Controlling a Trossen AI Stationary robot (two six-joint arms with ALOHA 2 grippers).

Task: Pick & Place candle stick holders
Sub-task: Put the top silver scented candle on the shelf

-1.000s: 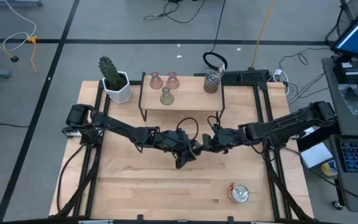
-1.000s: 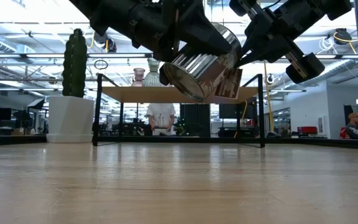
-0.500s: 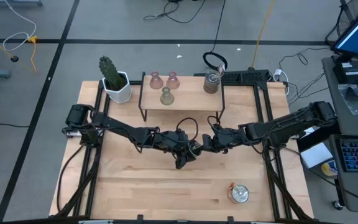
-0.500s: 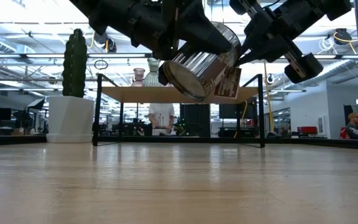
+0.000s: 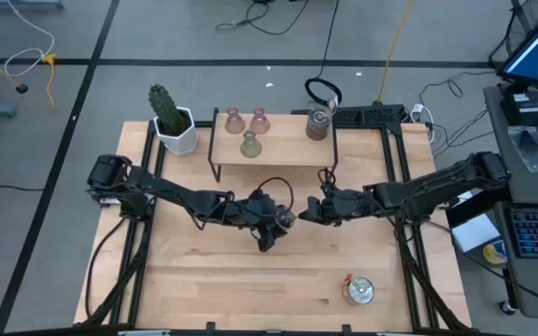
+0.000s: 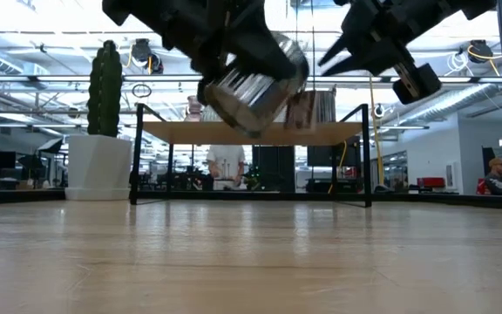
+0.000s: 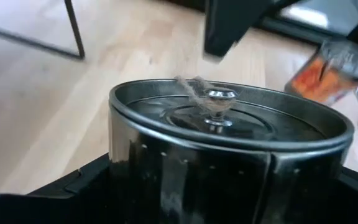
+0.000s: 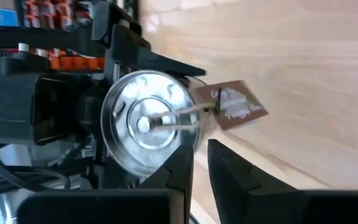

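Just in front of the small wooden shelf (image 5: pixel 271 145), above the table (image 5: pixel 204 280), the left gripper (image 5: pixel 274 224) holds one silver holder (image 6: pixel 253 80) in the air, fingers spread wide around its round body. The right gripper (image 5: pixel 308 213) sits just beside it, fingers parted by a narrow gap and gripping nothing.

Counted from the high view: two pink holders (image 5: pixel 247 119) and one olive holder (image 5: pixel 249 144) stand on the shelf's end nearer the cactus (image 5: pixel 169 114). A second silver holder (image 5: pixel 318 123) stands on the shelf's other end. A third silver holder (image 5: pixel 358 290) rests on the table well in front of the shelf. That makes six holders and one cactus in a white pot.

The right wrist view shows a brown paper tag (image 8: pixel 234 106) tied by string to the held holder's centre knob; its pale printing is too small to read. In the left wrist view the knob and a twist of string sit inside the rim. The low view shows the holder tilted, clear of the table, with the room beyond.
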